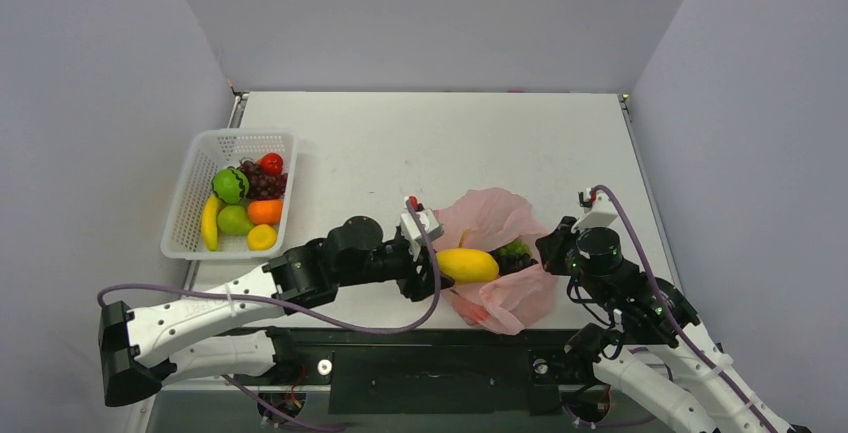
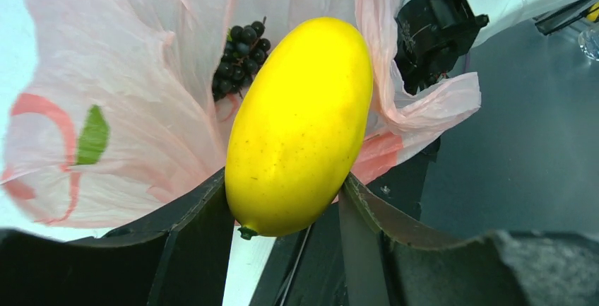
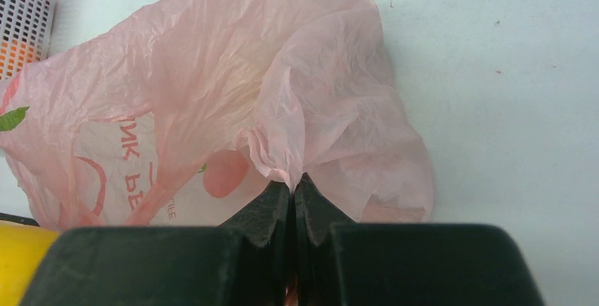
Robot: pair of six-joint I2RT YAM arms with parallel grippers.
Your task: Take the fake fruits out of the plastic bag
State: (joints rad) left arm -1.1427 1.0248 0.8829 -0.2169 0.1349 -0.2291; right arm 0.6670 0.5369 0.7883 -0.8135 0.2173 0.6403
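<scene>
At the bottom of the left wrist view, the left tool [image 2: 282, 207] has its jaws apart only as far as the yellow fruit [image 2: 300, 122] forces them. They clamp on its narrow stem end, and most of its length stands beyond them. The skin is glossy and the hold sits low, so the fruit could pivot or squirt out of the jaws if the arm swings fast.

In the lower middle of the right wrist view, the right tool [image 3: 294, 196] has its jaws together on a thin gather of the plastic bag [image 3: 233, 73]. That film looks slippery and weak. It may slide free or tear, and then the bag would trail after the fruit instead of staying on the tabletop [image 1: 400, 143].

Behind the fruit, in the upper middle of the left wrist view, the grapes [image 2: 244, 55] still lie inside the bag mouth. A dragged bag could tip them out or fold over them.

Far off, at the left of the top view, the white mesh basket [image 1: 190, 208] holds other fruits [image 1: 245, 215]. It is well apart from the bag, so there is a long carry in which a loose grip could fail.
</scene>
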